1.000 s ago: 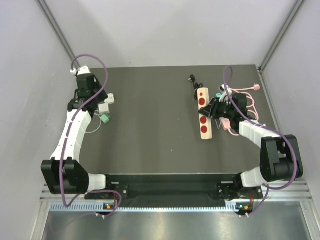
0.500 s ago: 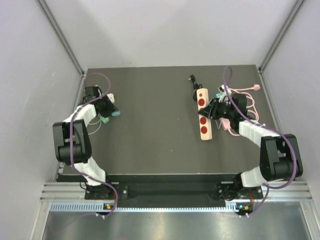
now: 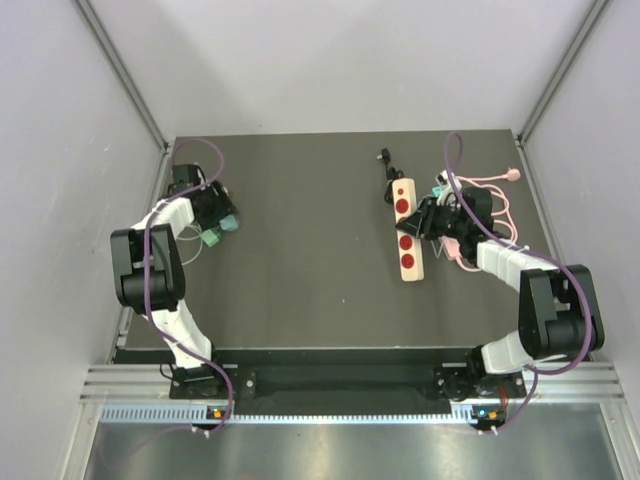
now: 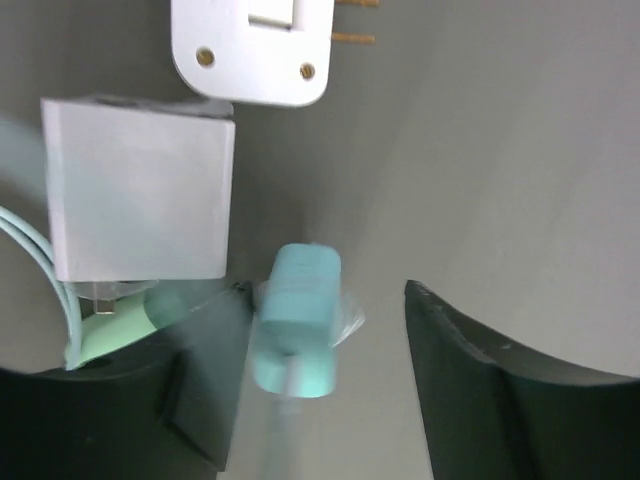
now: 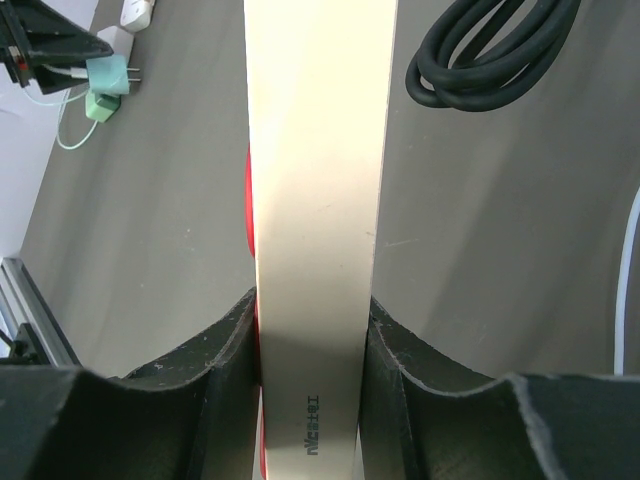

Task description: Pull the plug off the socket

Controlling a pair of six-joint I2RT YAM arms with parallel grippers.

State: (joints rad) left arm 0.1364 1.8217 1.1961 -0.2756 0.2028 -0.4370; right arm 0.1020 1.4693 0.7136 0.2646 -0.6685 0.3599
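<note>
The socket, a cream power strip (image 3: 407,232) with red outlets, lies at the right of the dark table. My right gripper (image 3: 428,222) is shut on its sides; in the right wrist view both fingers (image 5: 225,350) press the strip (image 5: 320,200). No plug sits in its outlets. The teal plug (image 3: 226,225) lies at the far left by my left gripper (image 3: 214,220). In the left wrist view the plug (image 4: 298,320) is blurred, close to the left finger (image 4: 190,385). A wide gap separates it from the right finger, and the left gripper (image 4: 328,300) is open.
A white square adapter (image 4: 140,190), a white pronged plug (image 4: 255,50) and a green plug (image 4: 110,335) lie just beyond the teal one. A coiled black cable (image 5: 495,55) sits past the strip's far end. Pink cables (image 3: 500,200) trail at the right edge.
The left arm has come down toward the table. Its jaws have widened and let go of the teal plug. The right gripper and the strip have not moved.
</note>
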